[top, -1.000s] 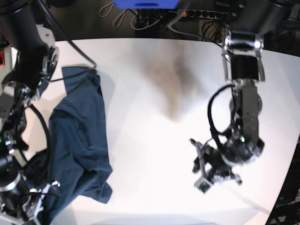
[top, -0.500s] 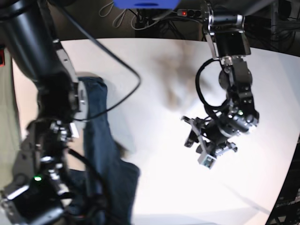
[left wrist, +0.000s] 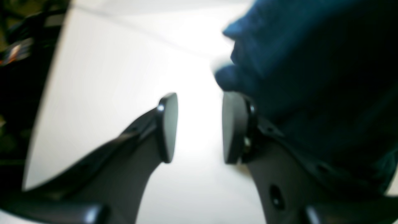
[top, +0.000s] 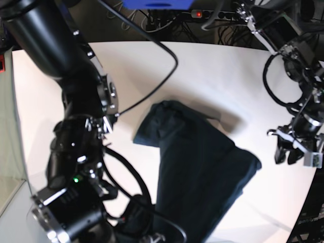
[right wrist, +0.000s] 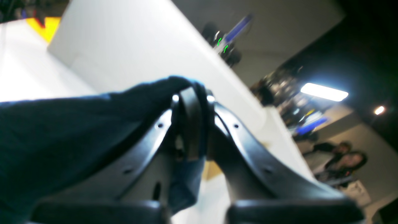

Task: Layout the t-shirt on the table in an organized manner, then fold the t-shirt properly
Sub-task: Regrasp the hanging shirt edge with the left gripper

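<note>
Right fingers (right wrist: 192, 124) are clamped on a fold of the t-shirt (top: 200, 172); navy cloth sits pinched between the pads and drapes off to their left in the wrist view. In base view the right arm has swung in over the near-left part of the surface (top: 212, 71), and the shirt has come with it. A second ago it lay bunched along the left edge. Now it is dragged toward the centre as a long slanted band, one end running back under the right arm, the far end reaching toward the left fingers (top: 296, 149).

Left fingers are partly open, nothing between them. They have pulled out to the right edge, and the shirt's loose corner lies just beside the right-hand pad in the left wrist view.

My read: still the layout phase. The shirt is centred but rumpled and doubled over. The left side looks placed to take that corner and spread it.
</note>
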`<control>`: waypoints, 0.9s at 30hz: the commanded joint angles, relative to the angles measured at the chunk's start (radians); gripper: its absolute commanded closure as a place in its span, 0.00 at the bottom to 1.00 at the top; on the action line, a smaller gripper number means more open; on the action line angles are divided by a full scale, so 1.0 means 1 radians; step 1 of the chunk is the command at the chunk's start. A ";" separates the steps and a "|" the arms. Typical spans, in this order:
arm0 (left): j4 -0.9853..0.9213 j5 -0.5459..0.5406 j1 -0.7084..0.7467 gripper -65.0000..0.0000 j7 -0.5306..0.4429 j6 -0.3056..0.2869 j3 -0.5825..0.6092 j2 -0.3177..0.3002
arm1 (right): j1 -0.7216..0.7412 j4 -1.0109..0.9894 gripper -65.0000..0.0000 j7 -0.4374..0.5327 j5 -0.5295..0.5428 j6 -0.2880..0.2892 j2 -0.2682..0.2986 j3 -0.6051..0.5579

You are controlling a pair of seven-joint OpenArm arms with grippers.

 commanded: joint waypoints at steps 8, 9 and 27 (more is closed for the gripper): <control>-0.041 -0.120 0.019 0.18 -0.015 0.001 0.028 -0.007 | 0.009 0.011 1.00 0.035 -0.001 -0.008 -0.006 -0.009; -0.047 -0.129 0.025 0.14 -0.017 0.001 0.051 -0.007 | 0.009 0.011 1.00 0.035 -0.001 -0.008 -0.006 -0.013; -0.081 -0.113 0.073 0.05 -0.087 0.001 0.421 -0.002 | 0.017 0.007 1.00 0.035 -0.004 -0.008 -0.006 -0.090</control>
